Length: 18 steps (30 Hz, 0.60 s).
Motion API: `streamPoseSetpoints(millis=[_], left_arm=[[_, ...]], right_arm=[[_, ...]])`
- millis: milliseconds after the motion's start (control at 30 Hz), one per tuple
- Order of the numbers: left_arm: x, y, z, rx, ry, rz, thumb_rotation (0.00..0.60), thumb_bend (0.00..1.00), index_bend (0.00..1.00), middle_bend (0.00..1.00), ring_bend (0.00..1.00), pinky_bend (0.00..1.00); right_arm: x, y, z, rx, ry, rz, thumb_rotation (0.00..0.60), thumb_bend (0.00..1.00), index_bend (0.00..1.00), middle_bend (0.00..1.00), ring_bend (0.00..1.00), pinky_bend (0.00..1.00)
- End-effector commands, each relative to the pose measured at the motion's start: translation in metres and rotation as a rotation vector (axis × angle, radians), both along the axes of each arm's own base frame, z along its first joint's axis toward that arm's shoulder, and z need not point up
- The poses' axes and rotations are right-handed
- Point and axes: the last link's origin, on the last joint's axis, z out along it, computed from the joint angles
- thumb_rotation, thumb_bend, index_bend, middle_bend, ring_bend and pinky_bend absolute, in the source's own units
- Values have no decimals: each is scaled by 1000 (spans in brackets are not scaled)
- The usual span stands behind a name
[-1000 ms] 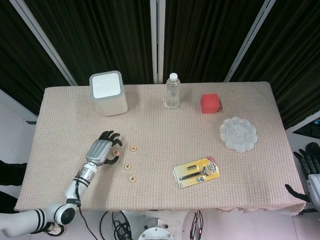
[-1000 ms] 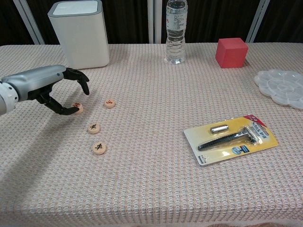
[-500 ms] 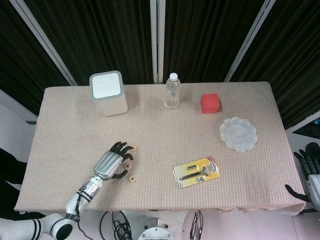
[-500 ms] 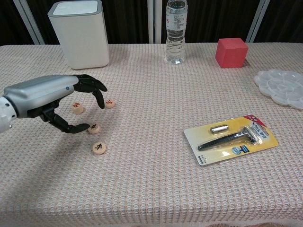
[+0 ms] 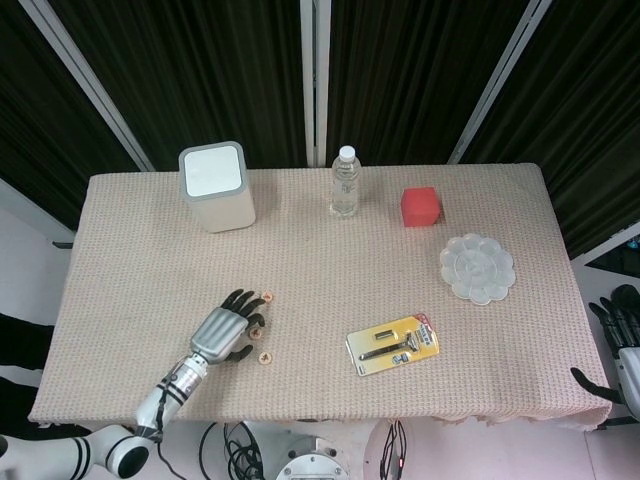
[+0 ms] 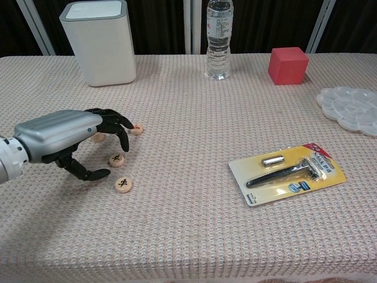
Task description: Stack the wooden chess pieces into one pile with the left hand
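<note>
Several round wooden chess pieces lie flat and apart on the woven cloth, none stacked. In the chest view one piece (image 6: 137,128) lies furthest back, one (image 6: 116,159) sits in the middle, one (image 6: 123,184) is nearest, and another (image 6: 97,137) peeks out behind the fingers. My left hand (image 6: 70,138) arches over the middle piece, fingers curved and apart, thumb low beside it, holding nothing. The head view shows the same left hand (image 5: 225,335) with pieces beside it (image 5: 267,297) (image 5: 264,357). My right hand (image 5: 622,335) hangs off the table's right edge, fingers spread.
A white bin (image 6: 100,41) stands at the back left, a water bottle (image 6: 219,38) at the back middle, a red cube (image 6: 288,65) to its right. A white palette (image 6: 352,109) lies at the right edge. A packaged razor (image 6: 288,172) lies right of centre.
My left hand left the leftmost piece where its thumb had touched it, moved right and toward the near edge, and now arches over the middle piece. The right hand stayed put.
</note>
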Motion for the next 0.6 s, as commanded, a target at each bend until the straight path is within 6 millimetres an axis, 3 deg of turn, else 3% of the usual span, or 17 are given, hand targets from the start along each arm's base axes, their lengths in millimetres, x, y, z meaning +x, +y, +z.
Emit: streamPoseSetpoints(millis=[33,600], left_arm=[[-1,1,-3,-5,-2,6,600,297,367,99,0,0],[-4,5,-5,-9,-23,21,600,297,434,100,0,0]], right_arm=[[0,0,0,2,2,-3,600,143,0,0,0,0],[-3,0,-3,13,5,-17,600,146,0,0,0,0]])
